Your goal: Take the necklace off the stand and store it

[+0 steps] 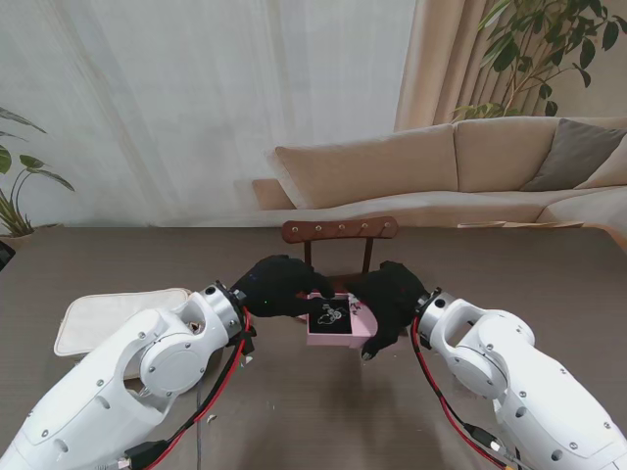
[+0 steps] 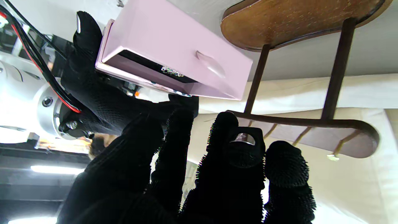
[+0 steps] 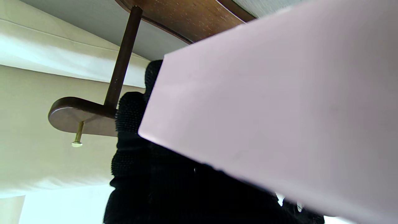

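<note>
A pink box (image 1: 361, 326) sits between my two hands well above the table, in front of the wooden stand (image 1: 340, 231). Its black insert faces up, and the silver necklace (image 1: 331, 315) lies coiled on it. My right hand (image 1: 389, 296) is shut on the box's right side. My left hand (image 1: 277, 285) is at the box's left edge, fingertips touching it, and nothing shows in its grasp. In the left wrist view the necklace (image 2: 172, 73) glints in the box (image 2: 174, 40), with my right hand (image 2: 93, 93) behind. In the right wrist view the box (image 3: 279, 109) fills most of the picture. The stand's pegs look bare.
A white pouch (image 1: 108, 315) lies on the table to my left, beside my left arm. The stand's base and posts (image 2: 298, 21) stand right behind the box. A beige sofa (image 1: 441, 166) runs beyond the table's far edge.
</note>
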{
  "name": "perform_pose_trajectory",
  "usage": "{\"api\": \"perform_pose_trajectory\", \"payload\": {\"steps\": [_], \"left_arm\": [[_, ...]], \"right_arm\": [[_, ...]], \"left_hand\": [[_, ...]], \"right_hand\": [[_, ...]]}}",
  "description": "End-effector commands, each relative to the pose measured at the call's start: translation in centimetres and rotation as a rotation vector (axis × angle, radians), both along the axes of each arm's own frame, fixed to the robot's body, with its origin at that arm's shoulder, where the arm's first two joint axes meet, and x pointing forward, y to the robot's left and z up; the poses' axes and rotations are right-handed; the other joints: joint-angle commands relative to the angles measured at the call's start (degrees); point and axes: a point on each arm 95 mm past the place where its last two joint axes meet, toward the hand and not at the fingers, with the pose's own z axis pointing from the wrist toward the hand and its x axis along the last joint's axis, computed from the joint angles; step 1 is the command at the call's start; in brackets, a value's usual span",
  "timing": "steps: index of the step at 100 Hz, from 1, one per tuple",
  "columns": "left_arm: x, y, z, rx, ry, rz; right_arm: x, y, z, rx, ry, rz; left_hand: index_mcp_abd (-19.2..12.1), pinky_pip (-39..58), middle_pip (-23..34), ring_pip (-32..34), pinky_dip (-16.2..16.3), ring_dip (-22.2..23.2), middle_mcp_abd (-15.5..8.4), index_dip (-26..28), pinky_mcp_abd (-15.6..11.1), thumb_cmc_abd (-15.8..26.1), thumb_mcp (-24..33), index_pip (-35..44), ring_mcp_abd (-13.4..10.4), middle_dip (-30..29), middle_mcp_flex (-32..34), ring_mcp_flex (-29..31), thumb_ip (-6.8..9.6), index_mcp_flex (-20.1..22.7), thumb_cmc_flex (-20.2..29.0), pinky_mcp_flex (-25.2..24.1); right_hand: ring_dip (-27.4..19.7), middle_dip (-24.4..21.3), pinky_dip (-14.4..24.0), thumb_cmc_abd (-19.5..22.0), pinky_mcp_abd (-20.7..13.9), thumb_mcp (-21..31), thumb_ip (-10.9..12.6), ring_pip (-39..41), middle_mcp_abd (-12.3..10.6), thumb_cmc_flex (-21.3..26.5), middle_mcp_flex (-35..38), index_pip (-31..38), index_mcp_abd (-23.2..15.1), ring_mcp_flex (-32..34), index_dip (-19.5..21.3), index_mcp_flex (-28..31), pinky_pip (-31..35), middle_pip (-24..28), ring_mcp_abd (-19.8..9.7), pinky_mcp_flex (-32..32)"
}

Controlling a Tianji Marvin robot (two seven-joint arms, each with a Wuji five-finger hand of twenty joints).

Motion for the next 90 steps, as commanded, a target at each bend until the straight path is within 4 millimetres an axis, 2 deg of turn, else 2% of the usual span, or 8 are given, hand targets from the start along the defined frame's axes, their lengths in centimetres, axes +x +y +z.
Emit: {"api": "perform_pose_trajectory", "payload": {"steps": [1, 12, 17, 29, 45, 63, 90], "left_arm": [[-0.6, 0.2, -0.5, -0.004, 0.031, 0.018], [-1.1, 1.3, -0.8, -0.004, 0.081, 0.055], [-1.3, 1.9, -0.9, 0.007, 0.088, 0.071], [-1.4, 3.0, -1.4, 0.011, 0.101, 0.110], [-1.6, 3.8, -2.3, 0.017, 0.131, 0.142], [-1.5, 3.7, -3.1, -0.008, 0.164, 0.145], [-1.4, 2.3, -3.3, -0.041, 0.184, 0.101]], "right_arm": [[-0.3, 0.2, 0.2, -0.009, 0.005, 0.009], [-0.3, 0.0, 0.2, -0.016, 0.008, 0.009], [-0.2, -0.1, 0.2, -0.017, 0.010, 0.005], [0.0, -0.2, 0.0, -0.014, 0.019, -0.006], [-0.1, -0.1, 0.0, -0.018, 0.022, -0.002], [-0.1, 0.3, 0.3, -0.015, 0.021, 0.001], [-0.2, 1.2, 0.5, -0.010, 0.021, 0.011]], "left_hand": [[2.21, -0.24, -0.33, -0.79, -0.46, 1.58, 1.00, 1.36, -0.59, 2.01, 3.25, -1.31, 0.14, -0.71, -0.91, -0.89, -0.60, -1.29, -2.64, -0.89], [4.82, 0.51, -0.85, -0.34, -0.06, 1.58, 1.69, 1.31, -0.36, 1.99, 6.82, -2.62, 0.43, -1.20, -1.18, -0.53, 0.69, -1.81, -6.12, -0.60], [5.51, 0.51, -1.20, -0.36, -0.01, 1.58, 1.49, 0.63, -0.34, 1.61, 9.57, -3.47, 0.44, -1.67, -1.25, -0.51, 1.85, -2.13, -8.57, -0.60], [8.16, 0.46, -1.71, -0.61, 0.04, 1.58, 1.70, 0.73, -0.09, -0.11, 11.77, -3.01, 0.77, -2.37, -1.29, -0.44, 1.73, -2.21, -10.75, -0.61], [9.23, 0.68, -1.47, -0.68, 0.21, 1.58, 1.72, 3.38, 0.07, -0.35, 12.67, 0.39, 0.89, -2.44, -1.30, -0.09, 1.51, -1.74, -11.52, -0.41], [9.15, 0.87, -1.49, -0.56, 0.46, 1.58, 2.19, 5.38, 0.32, 0.21, 12.18, 2.52, 1.25, -2.47, -1.40, -0.04, 1.49, -1.33, -10.89, -0.76], [9.13, 0.64, -1.74, -0.45, 0.52, 1.58, 2.56, 5.86, 0.19, 1.33, 10.80, 2.60, 1.44, -2.54, -1.75, -0.58, 1.45, -1.40, -10.60, -1.41]], "right_hand": [[2.88, 2.69, -0.58, 10.74, -0.89, 12.22, 5.97, 5.24, -8.34, 48.20, 4.03, 14.91, -21.06, 7.87, 0.87, 6.78, 1.34, 2.36, -8.74, 5.36], [2.87, 2.68, -0.59, 10.67, -0.86, 12.25, 5.99, 5.21, -8.35, 48.24, 4.07, 14.91, -21.09, 7.87, 0.87, 6.79, 1.32, 2.36, -8.77, 5.34], [2.88, 2.69, -0.60, 10.66, -0.88, 12.26, 5.98, 5.21, -8.40, 48.22, 4.09, 14.91, -21.09, 7.85, 0.87, 6.80, 1.29, 2.37, -8.68, 5.34], [2.90, 2.73, -0.62, 10.76, -0.77, 12.28, 5.99, 5.27, -8.30, 48.25, 4.04, 14.93, -21.01, 7.90, 0.88, 6.82, 1.24, 2.40, -8.92, 5.31], [2.90, 2.70, -0.61, 10.73, -0.78, 12.34, 5.98, 5.26, -8.41, 48.22, 4.13, 14.92, -21.13, 7.88, 0.87, 6.85, 1.26, 2.41, -8.74, 5.35], [2.92, 2.74, -0.60, 10.66, -0.75, 12.32, 5.97, 5.28, -8.37, 48.25, 4.12, 14.92, -21.10, 7.86, 0.87, 6.85, 1.26, 2.43, -8.74, 5.36], [2.95, 2.83, -0.59, 10.73, -0.85, 12.27, 6.00, 5.33, -8.37, 48.24, 4.14, 14.95, -21.05, 7.85, 0.89, 6.81, 1.27, 2.47, -8.60, 5.36]]}}
